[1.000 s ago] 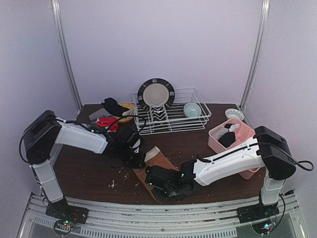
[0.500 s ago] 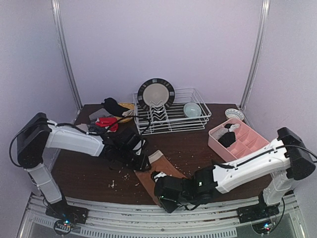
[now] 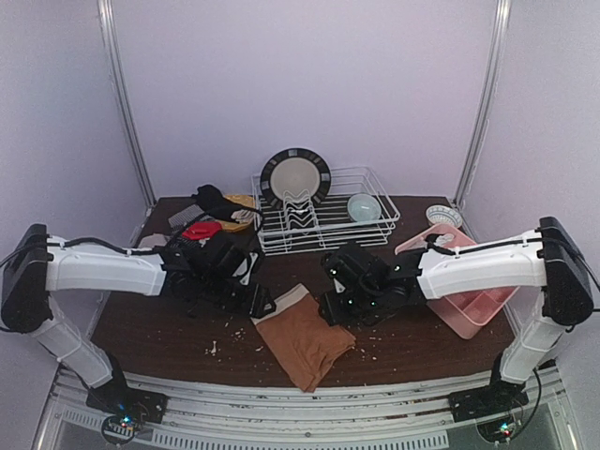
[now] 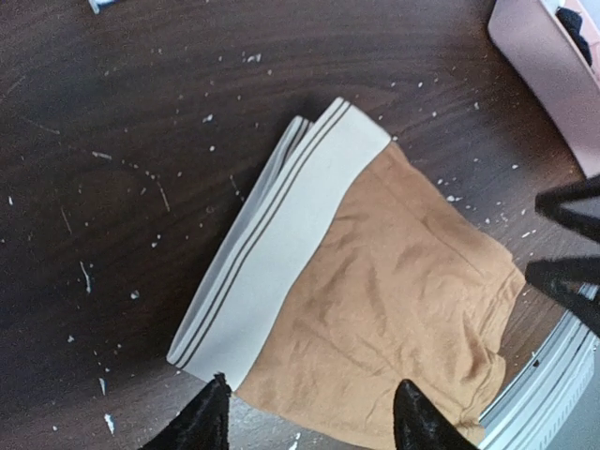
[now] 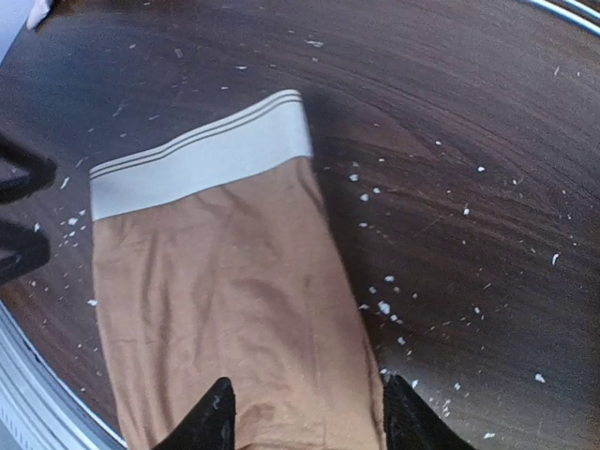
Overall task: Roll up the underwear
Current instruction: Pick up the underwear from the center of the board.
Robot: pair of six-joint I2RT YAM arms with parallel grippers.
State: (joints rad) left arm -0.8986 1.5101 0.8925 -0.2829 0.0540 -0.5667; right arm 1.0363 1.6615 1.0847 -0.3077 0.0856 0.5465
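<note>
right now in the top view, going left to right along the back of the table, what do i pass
underwear pile → plate standing in the rack → pale blue bowl → small patterned bowl

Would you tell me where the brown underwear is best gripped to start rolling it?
Probably by the pale waistband of the brown underwear: it lies flat on the table as a straight, doubled edge. Come down from above on its two corners, then roll toward the hem.

underwear (image 4: pixel 384 309): tan-brown, cream waistband (image 4: pixel 272 253) with thin dark stripes | table (image 4: pixel 112 141): dark brown, white specks | tray (image 4: pixel 562 66): pink
</note>
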